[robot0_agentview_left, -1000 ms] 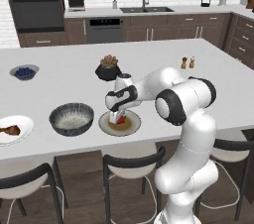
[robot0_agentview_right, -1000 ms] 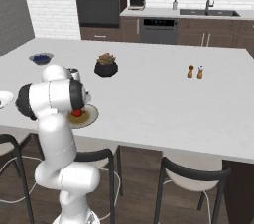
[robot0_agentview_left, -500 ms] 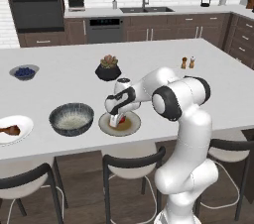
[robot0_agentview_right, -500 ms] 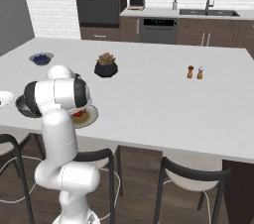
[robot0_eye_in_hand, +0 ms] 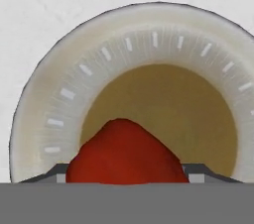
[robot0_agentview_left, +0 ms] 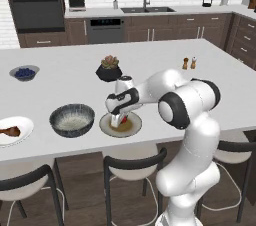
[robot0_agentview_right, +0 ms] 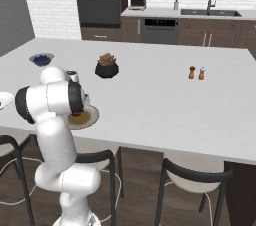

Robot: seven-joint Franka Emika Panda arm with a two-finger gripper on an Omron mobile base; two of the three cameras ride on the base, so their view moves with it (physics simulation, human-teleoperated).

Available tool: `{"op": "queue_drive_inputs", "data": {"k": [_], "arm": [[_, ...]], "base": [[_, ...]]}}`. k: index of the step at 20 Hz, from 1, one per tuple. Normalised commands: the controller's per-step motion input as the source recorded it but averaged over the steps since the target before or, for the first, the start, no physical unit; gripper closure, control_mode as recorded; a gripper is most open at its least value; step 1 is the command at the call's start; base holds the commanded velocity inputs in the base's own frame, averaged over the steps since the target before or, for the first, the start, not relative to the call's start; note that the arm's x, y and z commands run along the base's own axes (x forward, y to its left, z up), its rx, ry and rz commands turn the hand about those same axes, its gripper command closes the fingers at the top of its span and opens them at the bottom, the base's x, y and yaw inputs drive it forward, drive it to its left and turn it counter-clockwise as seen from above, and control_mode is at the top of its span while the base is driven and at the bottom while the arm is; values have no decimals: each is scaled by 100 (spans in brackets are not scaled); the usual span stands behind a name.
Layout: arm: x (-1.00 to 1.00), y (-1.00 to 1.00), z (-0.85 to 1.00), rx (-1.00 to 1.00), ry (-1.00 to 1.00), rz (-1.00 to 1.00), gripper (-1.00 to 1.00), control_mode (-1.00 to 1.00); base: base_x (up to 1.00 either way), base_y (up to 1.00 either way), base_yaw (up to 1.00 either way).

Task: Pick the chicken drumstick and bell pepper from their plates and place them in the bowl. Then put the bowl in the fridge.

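The gripper point(robot0_agentview_left: 118, 120) is lowered onto the beige plate point(robot0_agentview_left: 106, 126), which sits near the front edge of the white island counter point(robot0_agentview_left: 165, 65). In the hand view the bell pepper point(robot0_eye_in_hand: 125, 154) lies red and rounded on the plate's tan-brown centre, directly between the two dark finger tips point(robot0_eye_in_hand: 55, 172), whose ends sit against its flanks on both sides. The jaws are set partly closed around the pepper; contact looks likely, but a firm grip cannot be confirmed, and the pepper rests on the plate. In the left base view a sliver of red shows under the hand at the plate. The bowl point(robot0_agentview_left: 72, 119), dark speckled outside and whitish inside, stands just beside the beige plate on its left, apart from it. Further left, at the counter's edge, the white plate point(robot0_agentview_left: 22, 126) carries the chicken drumstick point(robot0_agentview_left: 10, 131), reddish-brown. Behind the gripper stands a black plant pot point(robot0_agentview_left: 108, 71), and far left a small bowl of blueberries point(robot0_agentview_left: 24, 73). Salt and pepper shakers point(robot0_agentview_left: 189, 63) stand well apart to the right. In the right base view the arm covers part of the beige plate, whose rim shows beside it.
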Motion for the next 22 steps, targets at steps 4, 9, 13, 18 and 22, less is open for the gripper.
{"op": "queue_drive_inputs", "data": {"k": [4, 9, 13, 18, 22], "arm": [[-50, 9, 100, 0, -5, -1, 100, -100], [-32, 17, 100, 3, -2, -1, 100, -100], [-11, 61, 81, 14, 0, -3, 100, -100], [-2, 90, 39, 15, 0, -7, 100, -100], [8, 88, 1, 0, 0, -16, 100, -100]], "base": [[0, 0, 0], [0, 0, 0], [0, 0, 0], [0, 0, 0], [0, 0, 0]]}}
